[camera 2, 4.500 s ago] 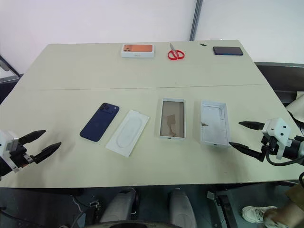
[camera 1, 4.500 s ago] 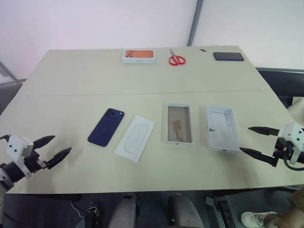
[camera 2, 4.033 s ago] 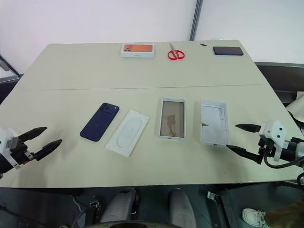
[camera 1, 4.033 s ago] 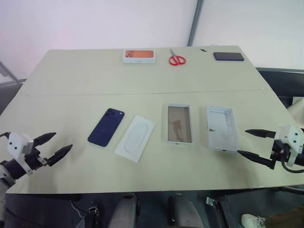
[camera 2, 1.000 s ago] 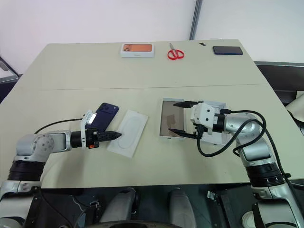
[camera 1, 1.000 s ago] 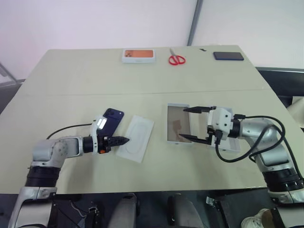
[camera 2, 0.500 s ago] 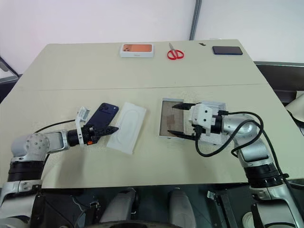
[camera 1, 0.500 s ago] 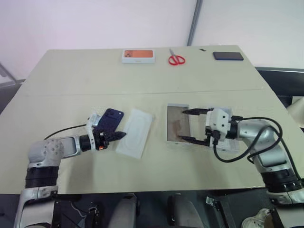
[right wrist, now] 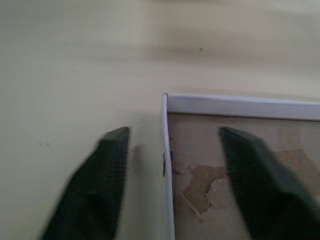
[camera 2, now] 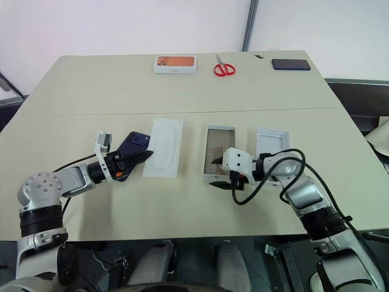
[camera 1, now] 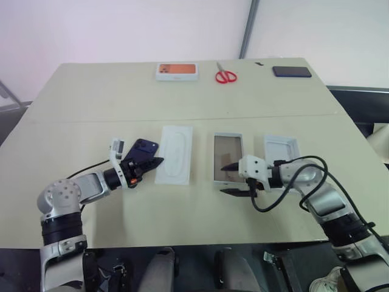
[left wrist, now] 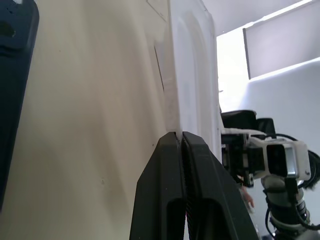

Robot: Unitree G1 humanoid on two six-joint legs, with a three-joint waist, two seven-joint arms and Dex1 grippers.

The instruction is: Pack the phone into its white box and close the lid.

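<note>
The dark blue phone (camera 1: 144,149) lies left of centre, its near end hidden behind my left gripper (camera 1: 157,162). That gripper is shut, its tips pinching the left edge of the flat white insert (camera 1: 175,153), as the left wrist view shows at the insert (left wrist: 192,75). The white box (camera 1: 228,155) with the brownish floor lies right of the insert. My right gripper (camera 1: 231,178) is open at the box's near end, one finger outside its wall (right wrist: 240,106) and one over its floor. The lid (camera 1: 281,146) lies open side up to the right, partly behind my right arm.
Along the table's far edge lie an orange-printed white box (camera 1: 177,71), red scissors (camera 1: 226,76) and a black handset (camera 1: 292,72). The table's near edge is crossed by both arms.
The insert has swung from slanted to straight and shifted away from me with my shut left gripper. My right gripper has dropped to the box's near end and its fingers have narrowed.
</note>
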